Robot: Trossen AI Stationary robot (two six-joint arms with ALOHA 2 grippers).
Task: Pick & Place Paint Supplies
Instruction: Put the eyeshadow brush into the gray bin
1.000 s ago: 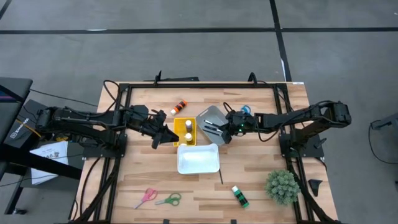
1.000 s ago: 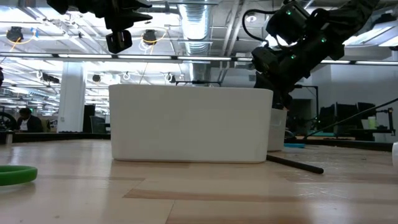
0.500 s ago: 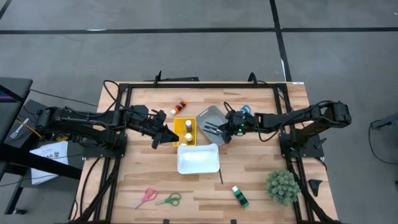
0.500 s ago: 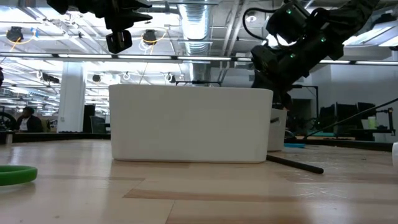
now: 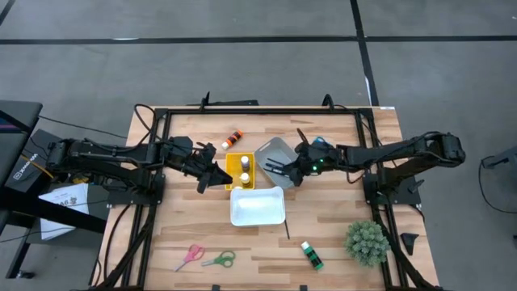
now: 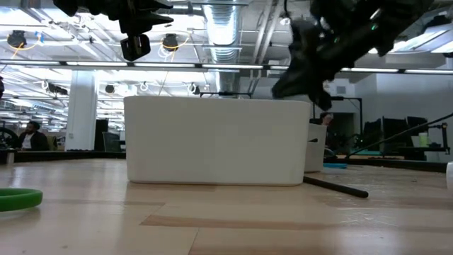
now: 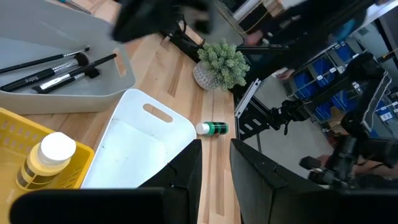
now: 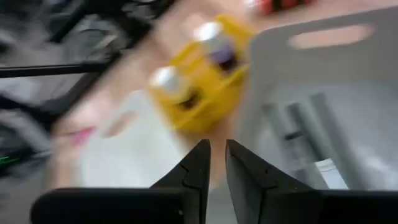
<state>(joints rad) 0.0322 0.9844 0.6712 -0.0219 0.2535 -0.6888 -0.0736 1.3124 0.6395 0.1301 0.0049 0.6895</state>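
1. Left claw [image 5: 216, 175] hangs above the surface [image 5: 339, 218], just left of the yellow tray [image 5: 240, 170]. Fingers nearly closed, only a narrow gap in the left wrist view, nothing held.
2. Right claw [image 5: 277, 170] is over the grey tray [image 5: 279, 151], at its near-right side. Fingers close to shut, slim gap in the right wrist view, empty.
3. Yellow tray holds two bottles: yellow bottle [image 7: 48, 158] and purple bottle [image 8: 215, 42].
4. Grey tray holds the brushes [image 7: 59, 67], lying flat side by side.
5. White bin [image 5: 257, 206] sits just in front of the yellow and grey trays. No contents visible.
6. Orange bottle [image 5: 233, 137] lies on the surface behind the yellow tray, outside any tray.
7. Green bottle [image 5: 312, 255] lies near the front edge, right of the white bin, near the plant [image 5: 367, 241].
8. One loose brush [image 5: 287, 229] lies on the surface just off the white bin's front right corner.
9. Pink scissors [image 5: 191, 256] and green scissors [image 5: 219, 259] lie side by side at front left.
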